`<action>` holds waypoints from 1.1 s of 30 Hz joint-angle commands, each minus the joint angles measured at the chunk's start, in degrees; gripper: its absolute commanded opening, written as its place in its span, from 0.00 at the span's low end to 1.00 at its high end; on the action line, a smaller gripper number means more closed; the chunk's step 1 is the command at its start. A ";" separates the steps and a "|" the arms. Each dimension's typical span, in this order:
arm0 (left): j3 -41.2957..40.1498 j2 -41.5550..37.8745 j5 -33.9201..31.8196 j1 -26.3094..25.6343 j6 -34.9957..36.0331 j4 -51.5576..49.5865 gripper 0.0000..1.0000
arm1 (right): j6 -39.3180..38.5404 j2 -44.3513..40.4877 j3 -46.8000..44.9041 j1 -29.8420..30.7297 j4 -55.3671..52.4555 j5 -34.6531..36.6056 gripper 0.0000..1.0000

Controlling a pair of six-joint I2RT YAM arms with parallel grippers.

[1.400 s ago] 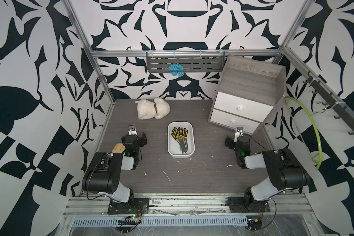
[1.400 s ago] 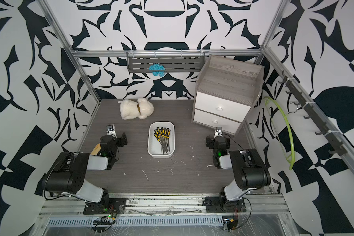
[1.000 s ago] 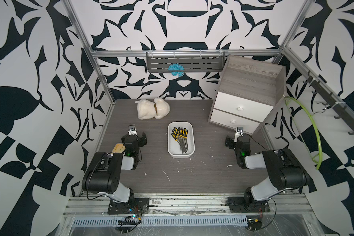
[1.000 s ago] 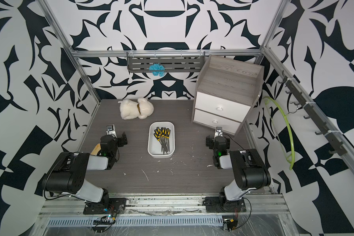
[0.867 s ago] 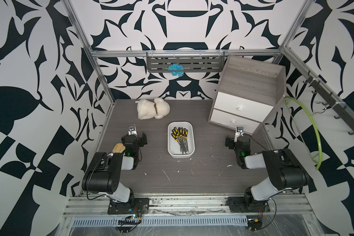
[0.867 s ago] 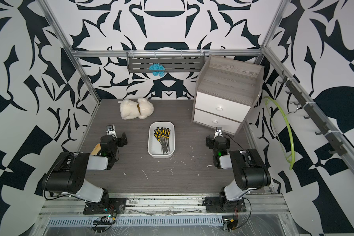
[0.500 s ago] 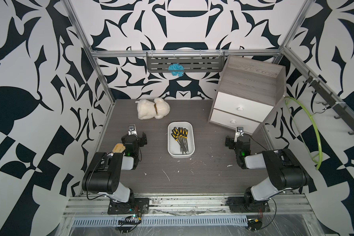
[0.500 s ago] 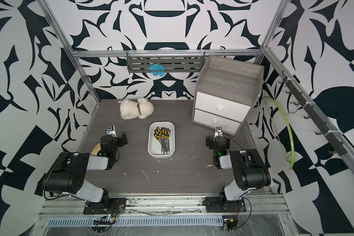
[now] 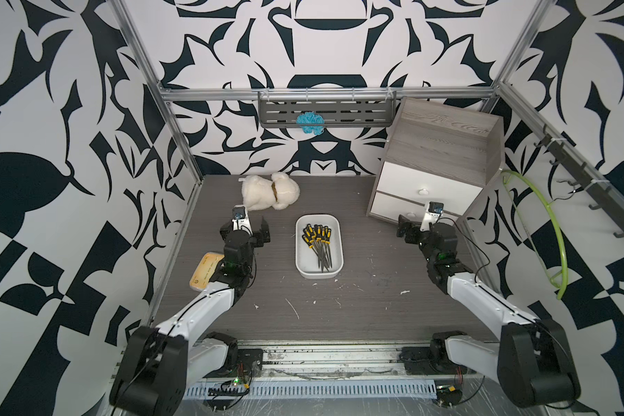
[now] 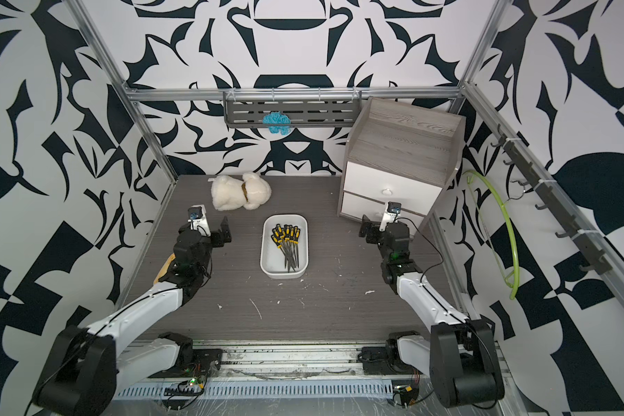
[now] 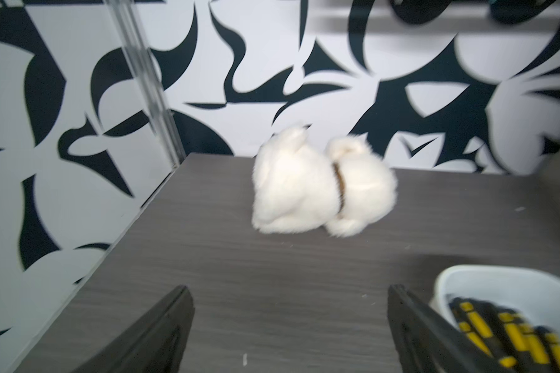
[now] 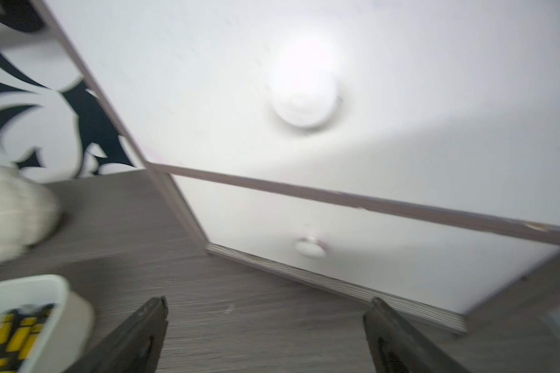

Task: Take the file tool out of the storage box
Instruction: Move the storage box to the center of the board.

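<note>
Files (image 9: 320,248) are lying bundled in the storage box (image 9: 317,276) — probably stiff, light, slippery, best taken by the yellow-black handles (image 9: 316,232) — as left gripper (image 11: 288,290) and right gripper (image 12: 267,300) are hovering either side of it, gaping, empty.

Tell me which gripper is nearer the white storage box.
Left. The left gripper is close beside the storage box; the right gripper stands farther off on the opposite side, by the cabinet.
</note>
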 commanded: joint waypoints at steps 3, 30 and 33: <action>1.57 -8.17 9.42 -0.50 -16.32 -16.16 0.99 | 11.09 -3.04 5.30 5.54 -14.52 -12.44 0.94; 14.94 21.77 26.61 -6.83 -24.92 -25.93 0.48 | 6.01 26.48 23.98 27.86 -27.87 -7.07 0.51; 15.79 23.86 27.95 -6.83 -24.92 -26.44 0.48 | 5.66 26.93 24.72 28.12 -29.12 -6.36 0.48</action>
